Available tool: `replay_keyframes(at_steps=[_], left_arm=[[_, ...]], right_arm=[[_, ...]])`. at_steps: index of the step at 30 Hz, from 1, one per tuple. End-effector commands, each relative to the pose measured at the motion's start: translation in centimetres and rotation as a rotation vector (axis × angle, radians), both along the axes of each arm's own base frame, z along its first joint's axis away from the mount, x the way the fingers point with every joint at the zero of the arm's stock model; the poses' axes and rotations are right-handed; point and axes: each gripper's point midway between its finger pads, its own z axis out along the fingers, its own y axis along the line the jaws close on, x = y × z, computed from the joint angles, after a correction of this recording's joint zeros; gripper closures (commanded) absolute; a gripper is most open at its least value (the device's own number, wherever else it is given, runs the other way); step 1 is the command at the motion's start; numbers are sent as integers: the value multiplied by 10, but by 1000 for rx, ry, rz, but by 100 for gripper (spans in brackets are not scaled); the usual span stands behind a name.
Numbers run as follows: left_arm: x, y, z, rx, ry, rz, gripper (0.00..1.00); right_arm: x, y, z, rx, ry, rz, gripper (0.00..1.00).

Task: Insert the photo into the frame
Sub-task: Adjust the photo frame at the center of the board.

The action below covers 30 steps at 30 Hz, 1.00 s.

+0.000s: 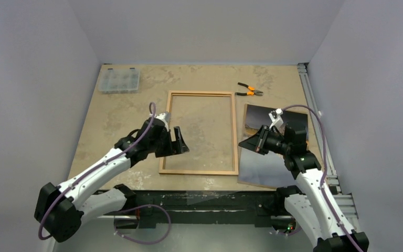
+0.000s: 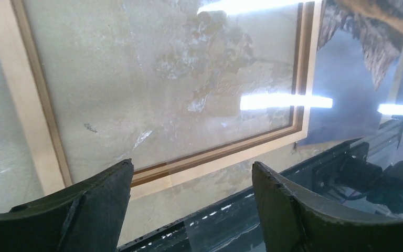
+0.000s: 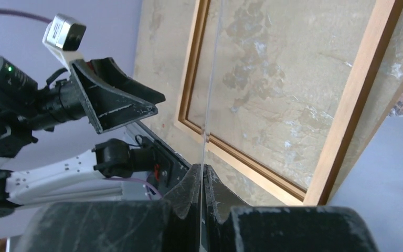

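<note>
The frame [image 1: 199, 131], light wood, lies flat mid-table, and the table shows through it. The photo [image 1: 265, 169] lies picture up just right of it, partly under my right arm. My right gripper [image 1: 253, 143] is shut on the edge of a thin clear pane [image 3: 210, 105], seen edge-on in the right wrist view and held above the frame's right side [image 3: 357, 94]. My left gripper [image 1: 181, 140] is open and empty above the frame's lower left part [image 2: 26, 105]. The pane's glare [image 2: 283, 101] and the photo [image 2: 357, 47] show in the left wrist view.
A clear plastic parts box [image 1: 118, 80] sits at the far left. Orange-handled pliers [image 1: 249, 90] lie behind the photo. An aluminium rail [image 1: 315, 115] runs along the right edge and a black rail [image 1: 215, 199] along the near edge.
</note>
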Motion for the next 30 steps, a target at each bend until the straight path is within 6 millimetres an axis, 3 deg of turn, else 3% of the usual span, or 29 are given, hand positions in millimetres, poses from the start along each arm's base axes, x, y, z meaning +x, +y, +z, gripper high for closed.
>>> replay_keyframes(at_steps=[1, 6, 11, 20, 26, 30], left_arm=[[2, 28, 24, 100, -105, 45, 19], [6, 66, 22, 263, -142, 139, 22], [4, 90, 6, 430, -66, 172, 25], [5, 74, -52, 323, 79, 142, 31], [-9, 73, -88, 302, 144, 149, 40], [-18, 76, -101, 295, 161, 151, 48]], right_arm=[[12, 1, 44, 44, -19, -50, 100], [16, -5, 76, 35, -47, -108, 100], [14, -8, 84, 42, -52, -135, 100], [24, -4, 100, 71, -68, -130, 100], [25, -1, 111, 85, -78, -111, 100], [27, 0, 116, 94, -78, -112, 100]])
